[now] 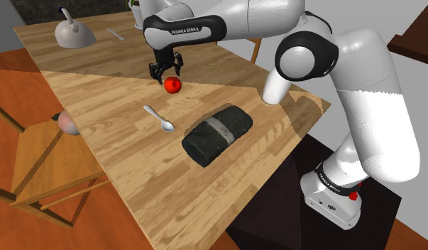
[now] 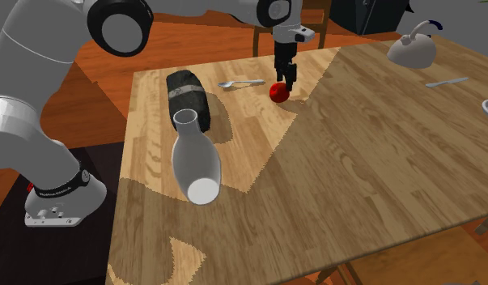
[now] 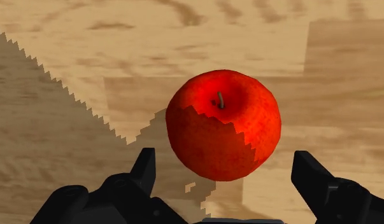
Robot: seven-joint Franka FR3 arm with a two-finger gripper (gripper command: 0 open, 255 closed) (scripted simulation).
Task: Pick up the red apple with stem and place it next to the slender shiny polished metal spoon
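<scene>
The black fingers (image 3: 144, 167) stand spread wide apart and grip nothing. The red apple (image 3: 223, 124) lies in the gap just ahead of them, touched by neither, with its short stem pointing up toward the wrist camera. In the shoulder view the fingers (image 1: 166, 69) point down directly over the apple (image 1: 172, 84), which rests on the wooden table (image 1: 113, 92) at the edge of the arm's shadow. In the second exterior view the fingers (image 2: 287, 77) hang just above the apple (image 2: 278, 92) as well. The metal spoon (image 1: 159, 118) lies flat on the table near the apple but apart from it, toward the shoulder view's lower left, with bare wood between them. In the second exterior view the spoon (image 2: 240, 83) is to the apple's left. Beside the spoon, on the shoulder view's right, lies a dark roll (image 1: 218, 133) with a grey band round its middle. At the table's far end a white kettle (image 1: 72, 30) stands, with a flat grey knife (image 1: 116, 34) close by. A white vase (image 2: 196, 158) shows in front of the roll in the second exterior view. A wooden chair (image 1: 42, 163) stands off the table's edge at the shoulder view's left.
</scene>
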